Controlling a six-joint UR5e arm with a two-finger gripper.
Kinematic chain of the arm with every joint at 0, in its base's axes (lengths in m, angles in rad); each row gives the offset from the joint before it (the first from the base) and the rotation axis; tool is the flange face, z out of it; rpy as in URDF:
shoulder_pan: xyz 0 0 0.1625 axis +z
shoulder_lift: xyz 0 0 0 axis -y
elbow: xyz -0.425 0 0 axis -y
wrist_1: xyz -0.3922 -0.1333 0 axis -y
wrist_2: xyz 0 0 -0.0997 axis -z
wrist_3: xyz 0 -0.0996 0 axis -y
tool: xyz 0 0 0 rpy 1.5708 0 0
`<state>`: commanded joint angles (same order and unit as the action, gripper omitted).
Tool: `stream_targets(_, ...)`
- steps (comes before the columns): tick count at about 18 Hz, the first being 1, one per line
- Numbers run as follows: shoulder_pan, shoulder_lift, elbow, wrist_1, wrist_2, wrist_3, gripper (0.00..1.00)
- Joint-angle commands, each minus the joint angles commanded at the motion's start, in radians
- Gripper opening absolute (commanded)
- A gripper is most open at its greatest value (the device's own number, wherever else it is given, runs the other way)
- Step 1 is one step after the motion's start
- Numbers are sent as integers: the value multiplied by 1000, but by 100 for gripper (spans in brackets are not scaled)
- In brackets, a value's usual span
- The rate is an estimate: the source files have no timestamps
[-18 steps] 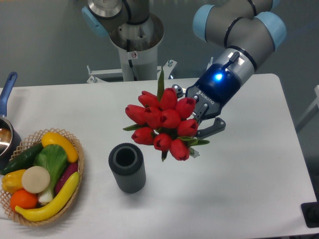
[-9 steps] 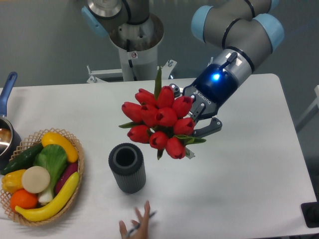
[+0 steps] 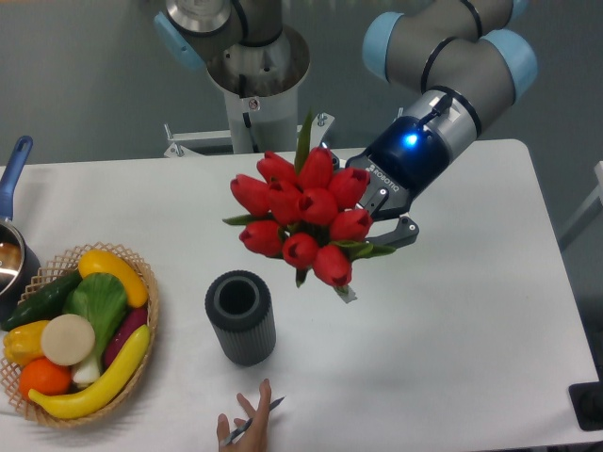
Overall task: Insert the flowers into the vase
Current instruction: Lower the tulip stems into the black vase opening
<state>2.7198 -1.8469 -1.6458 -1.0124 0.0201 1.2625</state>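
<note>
Camera, fixed and high, looked down on a white table (image 3: pixel 452 358). Held the flowers (image 3: pixel 303 217) in the air: a tight bunch of red closed tulip buds with pointed green leaves, gripped at the stem end by the gripper (image 3: pixel 382 218), fingers closed on the bunch behind the blooms, the contact itself hidden by buds and leaves. Pointed the buds left and toward the camera, with one long leaf standing up above the bunch. Showed a blue light on the wrist of the arm (image 3: pixel 443 56), reaching in from the upper right.

Stood the vase (image 3: pixel 241 316) upright on the table, dark grey, ribbed on its side, round opening facing up. Sat below and left of the bunch, apart from it, nothing in its opening. Hung the lowest bud just above and to the right of the vase rim in the picture.

Lay a wicker basket (image 3: pixel 144 282) at the left edge of the table, filled with vegetables and fruit: yellow pieces, a green one, an orange one, a pale round one. Showed part of a pot (image 3: pixel 13 250) with a blue handle at the far left. Reached a hand (image 3: pixel 243 427) in from the bottom edge, fingers spread, a thin dark object across them, near the vase but not touching.
</note>
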Motion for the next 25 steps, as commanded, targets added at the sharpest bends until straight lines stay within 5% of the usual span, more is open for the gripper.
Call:
stream_targets(13,-28,9,-69,0,-146,-2,38)
stream_targets(25,-89,11,-137,2,-144,11,38)
